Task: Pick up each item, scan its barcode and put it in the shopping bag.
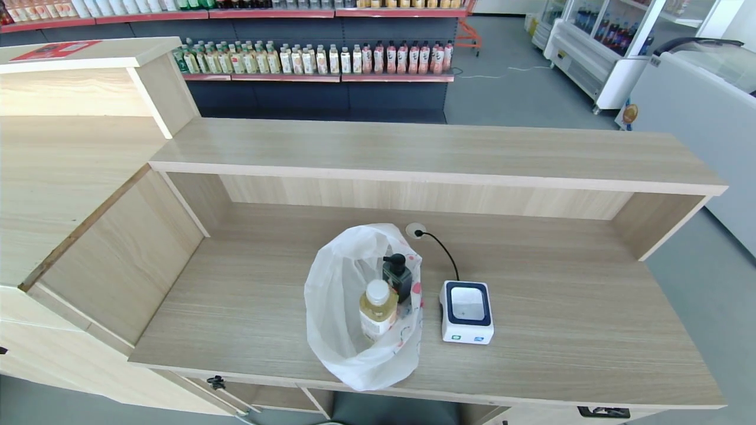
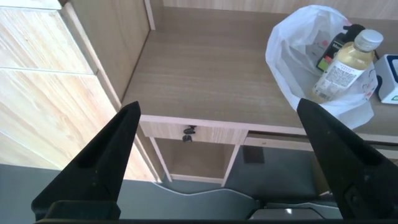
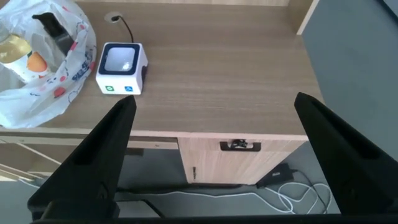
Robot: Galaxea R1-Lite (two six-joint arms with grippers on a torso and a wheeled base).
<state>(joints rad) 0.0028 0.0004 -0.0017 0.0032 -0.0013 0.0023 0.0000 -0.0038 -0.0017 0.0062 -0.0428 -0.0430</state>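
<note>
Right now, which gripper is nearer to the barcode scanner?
Right, likely. The right gripper hangs before the counter with the scanner just ahead; the left gripper hangs there too, with the shopping bag between it and the scanner.

a white plastic bag (image 1: 338,313) stands open on the wooden counter (image 1: 561,330), holding a pale yellow bottle (image 1: 378,310) and a dark pump bottle (image 1: 397,276). just beside it sits a scanner (image 1: 466,311), its black cable (image 1: 442,249) running to a hole in the counter.
</note>
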